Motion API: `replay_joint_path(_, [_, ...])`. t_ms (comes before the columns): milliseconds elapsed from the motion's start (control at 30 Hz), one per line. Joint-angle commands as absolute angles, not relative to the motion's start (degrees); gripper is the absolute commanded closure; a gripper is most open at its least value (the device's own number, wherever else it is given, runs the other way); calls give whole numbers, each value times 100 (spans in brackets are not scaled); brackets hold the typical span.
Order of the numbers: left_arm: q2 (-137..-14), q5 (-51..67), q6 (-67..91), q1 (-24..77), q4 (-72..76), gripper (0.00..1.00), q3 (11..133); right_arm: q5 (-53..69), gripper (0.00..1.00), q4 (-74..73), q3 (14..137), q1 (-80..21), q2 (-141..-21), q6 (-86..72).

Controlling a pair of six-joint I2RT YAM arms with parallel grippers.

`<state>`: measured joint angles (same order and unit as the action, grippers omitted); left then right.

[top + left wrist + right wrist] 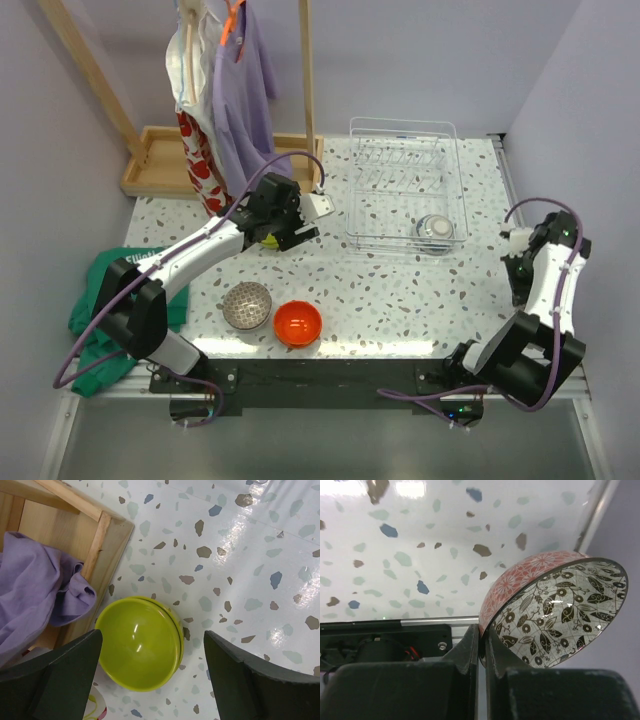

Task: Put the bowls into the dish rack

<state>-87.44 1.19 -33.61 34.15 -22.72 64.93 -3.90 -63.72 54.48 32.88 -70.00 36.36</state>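
Dish rack (405,150) back right, wooden tray (160,152) back left, left bowl (246,305) just beside right bowl (298,322) near front edge

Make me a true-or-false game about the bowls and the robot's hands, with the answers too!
1. The right gripper pinches the rim of the patterned bowl. True.
2. The left gripper is shut on the green bowl. False: it is open above the bowl, with neither finger touching it.
3. The orange bowl sits in the dish rack. False: it is on the table, beside the grey speckled bowl.
4. A purple cloth lies over the wooden tray near the green bowl. True.
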Motion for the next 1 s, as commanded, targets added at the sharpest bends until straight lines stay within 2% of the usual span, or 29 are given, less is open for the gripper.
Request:
replay_joint_path(0, [-8815, 149, -3278, 3437, -1969, 13, 6776, 543, 100, -7030, 7123, 3217, -7013, 3551])
replay_joint_path(67, [-8903, 193, -3243, 3428, -1969, 13, 6907, 991, 100, -7031, 7600, 3164, -7154, 3314])
replay_joint_path(200, [-9079, 422, -3164, 3498, -1986, 13, 7198, 2911, 100, -7067, 8840, 3059, -7584, 2770])
replay_joint_path(300, [-9263, 501, -3182, 3629, -2004, 14, 7452, 3776, 100, -6682, 9175, 2884, -7752, 2146])
replay_joint_path(433, [-9614, 527, -3103, 3762, -2118, 15, 7900, 5348, 100, -5803, 9036, 2471, -7761, 1111])
replay_joint_path(733, [-10265, 492, -2611, 3832, -2329, 18, 8902, 6152, 100, -1463, 7173, 1407, -7698, -2385])
replay_joint_path(833, [-10519, 457, -2532, 3841, -2320, 19, 9271, 6231, 100, -679, 6813, 1240, -7997, -2916])
replay_joint_path(967, [-10749, 361, -2487, 3885, -2338, 19, 9615, 6485, 100, -326, 6864, 1125, -8480, -2997])
